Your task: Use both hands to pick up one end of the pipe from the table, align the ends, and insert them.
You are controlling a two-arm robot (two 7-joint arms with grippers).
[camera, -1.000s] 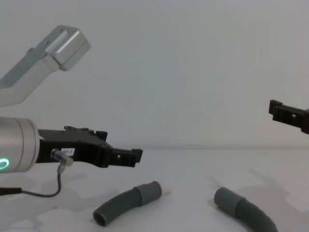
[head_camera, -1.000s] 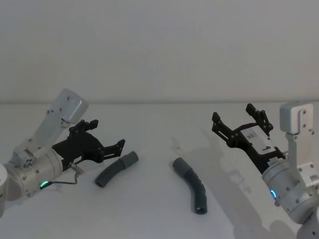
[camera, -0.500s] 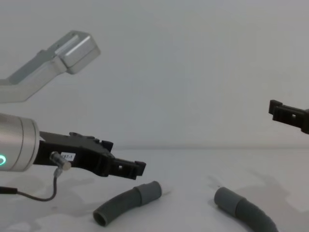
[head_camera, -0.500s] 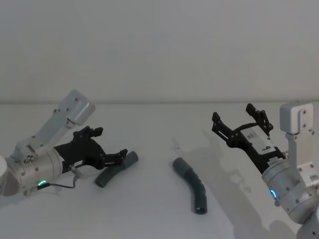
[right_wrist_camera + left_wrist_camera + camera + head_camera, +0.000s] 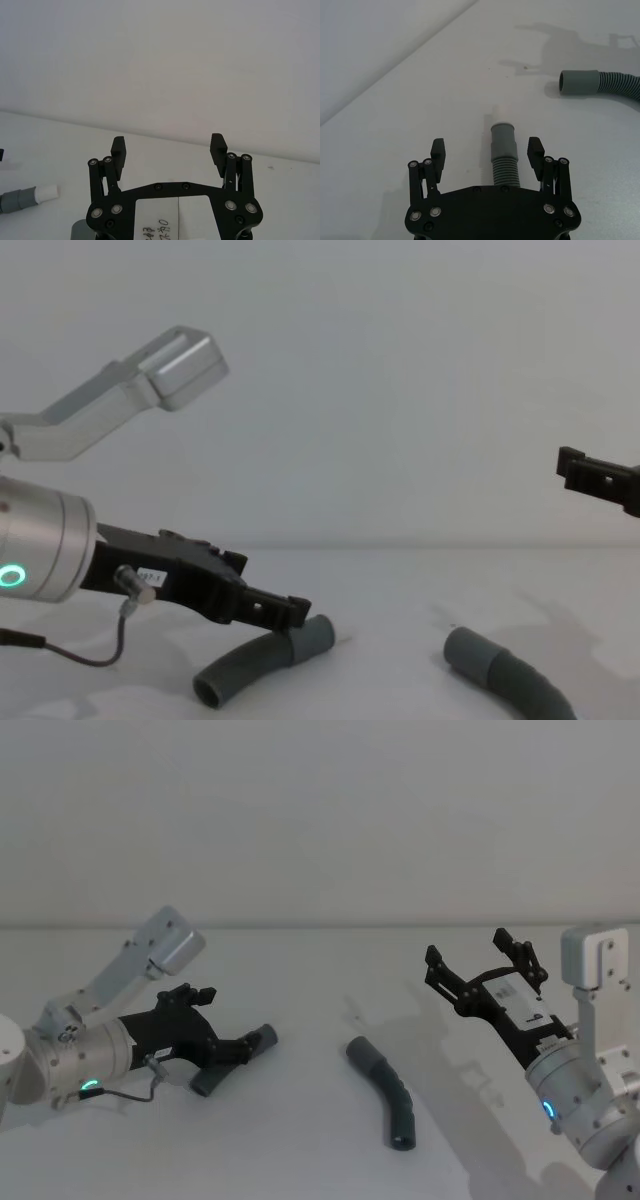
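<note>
Left gripper (image 5: pixel 487 148), jaws open, straddles the ribbed hose (image 5: pixel 506 167) just behind its cuff (image 5: pixel 503 137), so best close square there, leaving cuff free fwd; right gripper (image 5: pixel 478 958) hangs open, well off the other hose (image 5: pixel 385 1082).

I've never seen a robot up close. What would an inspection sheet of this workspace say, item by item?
Surface: white table, plain and matte.
Job's things: left hose piece with a white tube tip, lying flat; right hose piece with a plain hollow cuff, lying flat, apart from it.
Clutter: nothing seen.
Grippers: left gripper low at the table, jaws open on either side of the left hose piece; right gripper raised over the table's right side, jaws open, holding nothing.
Cables: thin grey cable looping from the left wrist.
Surroundings: plain pale wall.
</note>
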